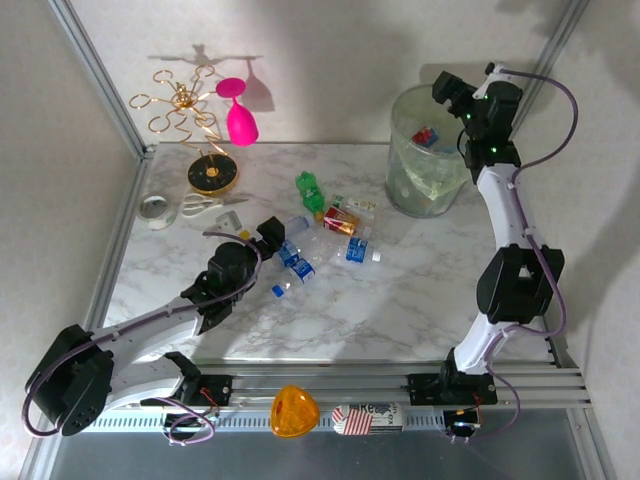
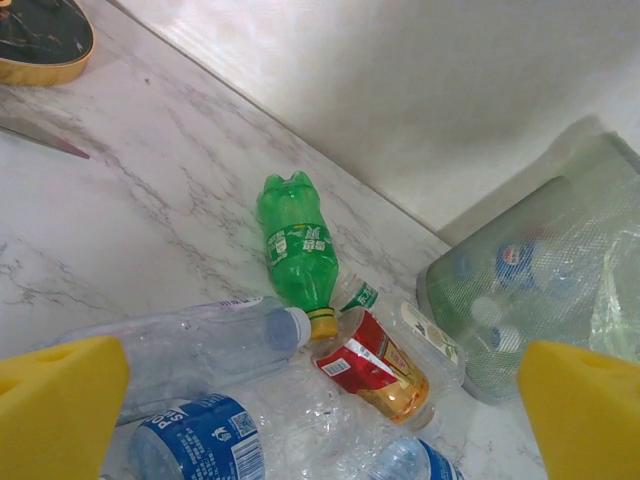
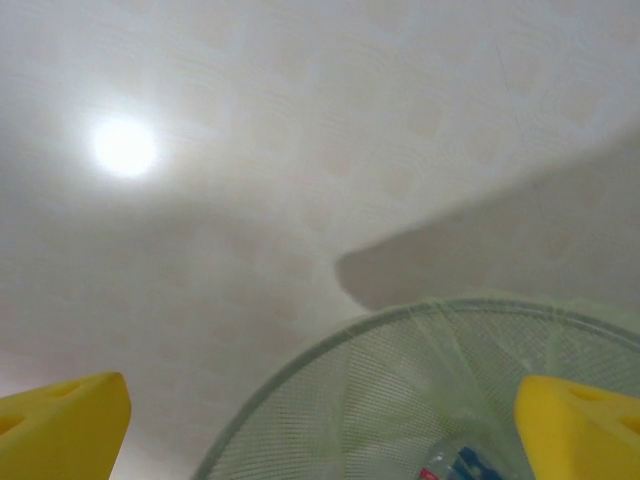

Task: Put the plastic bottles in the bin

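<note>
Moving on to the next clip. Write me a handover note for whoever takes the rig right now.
Left gripper: open, empty, low over the table.
Right gripper: open, empty, above the bin.
Done: a few bottles lie in the bin.
Left: green bottle, red-labelled bottle and several clear blue-labelled bottles, all lying in front of the left gripper.

My left arm [image 1: 150, 325] and right arm [image 1: 508, 215] are white shells joined by chunky black housings. A lilac cable [image 1: 575, 105] loops along each, at the lower left and up the right edge of the overhead frame. Small green lights [image 1: 489, 152] glow near my right wrist. My left tool [image 2: 320, 405] and right tool [image 3: 320, 420] end in blunt yellow fingers [image 2: 60, 400].
</note>
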Controlling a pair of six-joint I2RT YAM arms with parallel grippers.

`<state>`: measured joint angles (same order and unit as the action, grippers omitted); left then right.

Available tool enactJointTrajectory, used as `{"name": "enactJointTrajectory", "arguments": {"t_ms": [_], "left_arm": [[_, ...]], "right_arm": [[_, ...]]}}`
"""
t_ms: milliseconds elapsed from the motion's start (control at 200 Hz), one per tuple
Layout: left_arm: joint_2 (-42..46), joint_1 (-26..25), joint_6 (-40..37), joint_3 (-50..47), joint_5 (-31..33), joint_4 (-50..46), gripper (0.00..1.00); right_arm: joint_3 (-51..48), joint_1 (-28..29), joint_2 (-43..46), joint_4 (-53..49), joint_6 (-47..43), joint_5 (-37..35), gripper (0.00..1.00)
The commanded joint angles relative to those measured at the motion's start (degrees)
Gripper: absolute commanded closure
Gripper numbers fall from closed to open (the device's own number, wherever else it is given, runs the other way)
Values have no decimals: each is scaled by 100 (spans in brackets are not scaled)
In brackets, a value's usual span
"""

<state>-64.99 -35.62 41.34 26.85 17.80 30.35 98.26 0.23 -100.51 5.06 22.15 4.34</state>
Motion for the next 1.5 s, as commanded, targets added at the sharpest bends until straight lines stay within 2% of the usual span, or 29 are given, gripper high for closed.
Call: {"name": "enactJointTrajectory", "arguments": {"t_ms": [0,175,265,401,671,836,1042,1307,1492], "left_arm": [[-156,72,74,28,-96,164,0],[-453,90,76,142,-329,293,1],[-612,106,85,202,-407,322,0],[-796,129,93,273,-444,394,0],[-988,169,166,440,-482,211,1],[-904,195,282,388,-455,122,1],[-646,222,318,254,-326,21,0],[-381,281,342,66,-176,-64,1],[-339,301,357,57,-185,-79,0]], "right_arm": [[-224,252,660,-7,-301,259,1],[-943,803,1314,-248,-582,434,1],[-1378,1059,1552,-407,-673,823,1],[-1871,1322,1665,-1036,-852,1370,1],[-3159,1794,1662,-1679,-1604,1580,1],[-3097,2086,1145,-2114,-2008,1305,1],[-2273,2622,51,-3238,-2712,351,1],[-1896,3064,-805,-3719,-3129,-750,1],[-1704,3254,-1335,-3950,-3281,-1000,5]]}}
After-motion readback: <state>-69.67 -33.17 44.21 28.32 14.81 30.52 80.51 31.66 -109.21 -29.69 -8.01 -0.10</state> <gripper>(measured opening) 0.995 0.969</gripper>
